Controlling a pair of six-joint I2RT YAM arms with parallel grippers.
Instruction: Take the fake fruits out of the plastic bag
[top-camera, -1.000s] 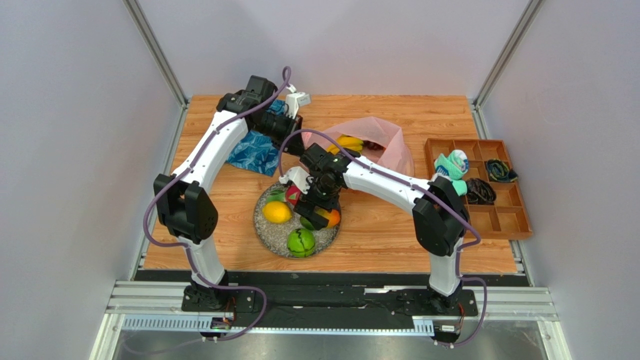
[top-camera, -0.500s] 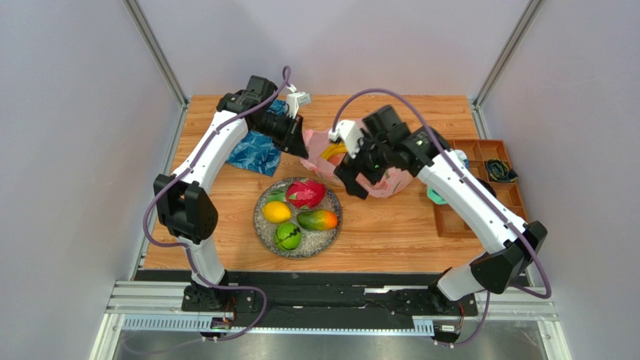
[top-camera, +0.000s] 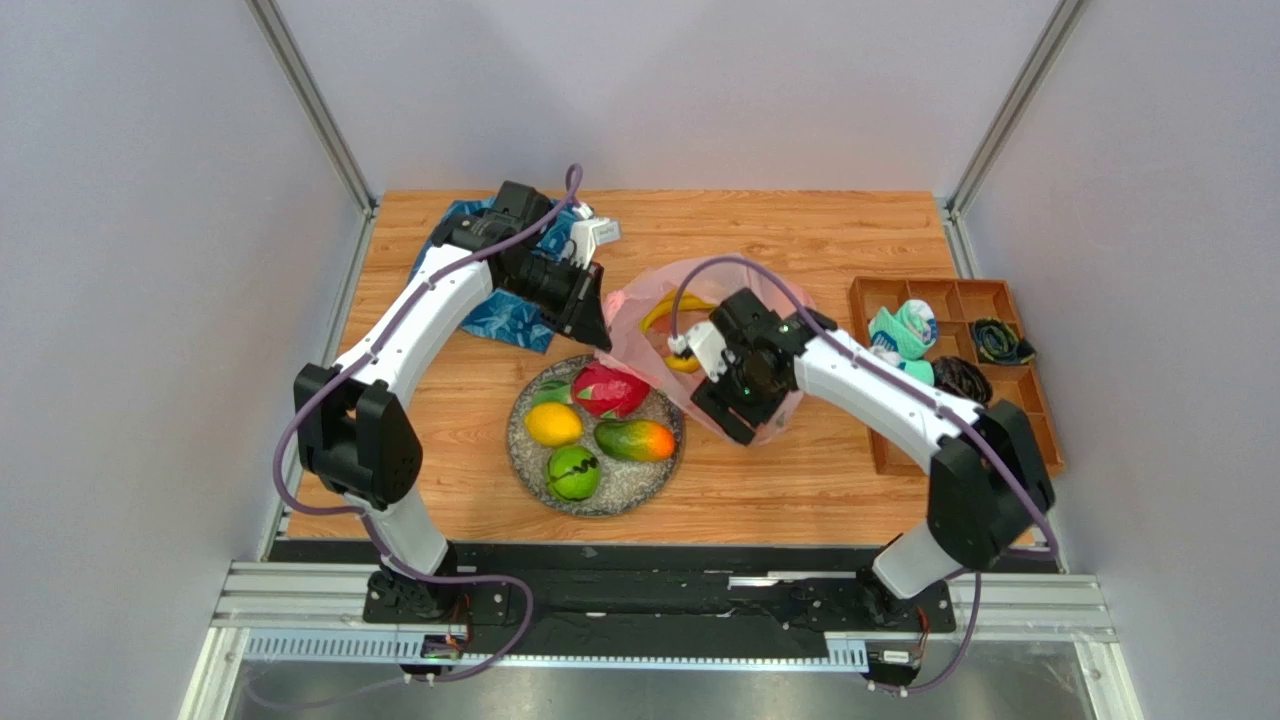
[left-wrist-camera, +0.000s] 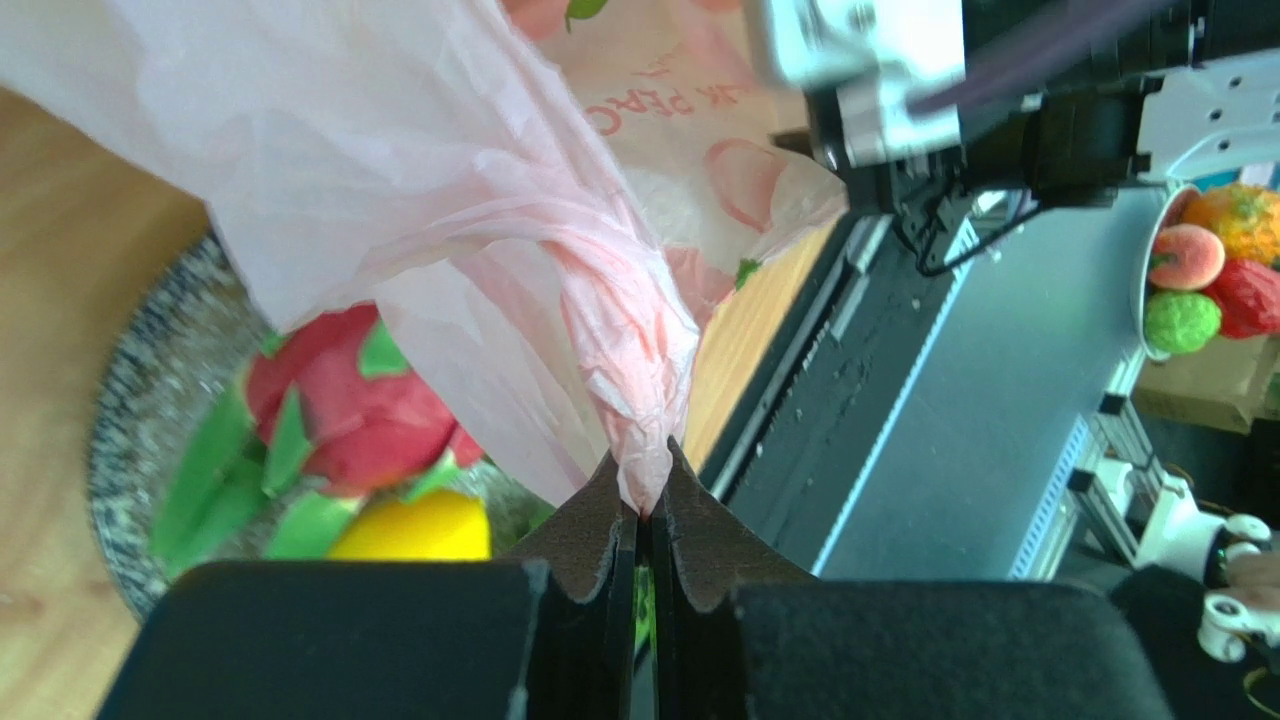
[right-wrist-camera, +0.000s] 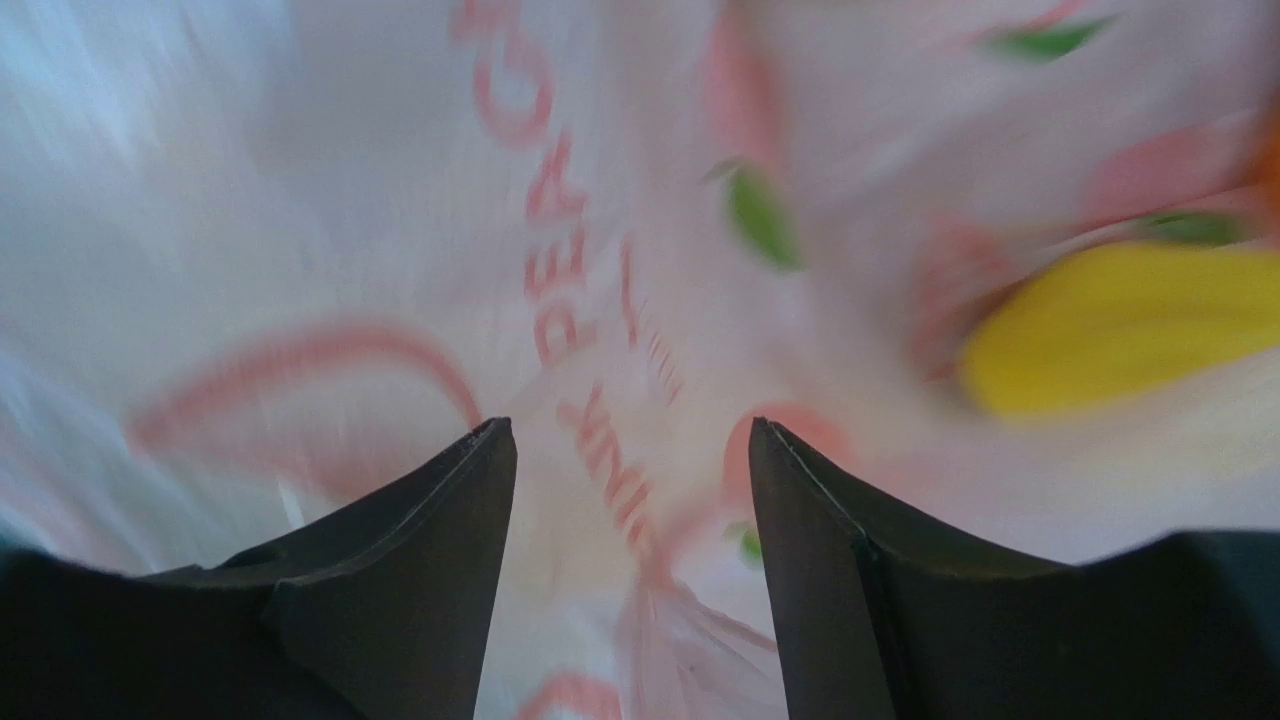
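The pink plastic bag (top-camera: 781, 308) lies behind the plate, with yellow bananas (top-camera: 672, 314) showing in its open mouth. My left gripper (top-camera: 597, 311) is shut on a twisted bit of the bag's edge (left-wrist-camera: 639, 428) and holds it up. My right gripper (top-camera: 732, 402) is at the bag's near side. Its jaws stand apart, with blurred bag film (right-wrist-camera: 601, 300) in front of them and a banana (right-wrist-camera: 1127, 323) off to the right. On the speckled plate (top-camera: 526, 450) lie a red dragon fruit (top-camera: 609, 386), a yellow fruit (top-camera: 553, 425), a mango (top-camera: 636, 440) and a green melon (top-camera: 574, 473).
A brown compartment tray (top-camera: 1022, 435) stands at the right edge with teal-and-white bundles (top-camera: 906, 324) and dark coils (top-camera: 999, 342). A blue patterned cloth (top-camera: 504, 315) lies under my left arm. The frame posts and walls close in the table's back corners.
My right arm left the plate, swung up over the bag and came down at its near side, its jaws narrowing. The dragon fruit and mango now lie uncovered on the plate. The left arm barely shifted.
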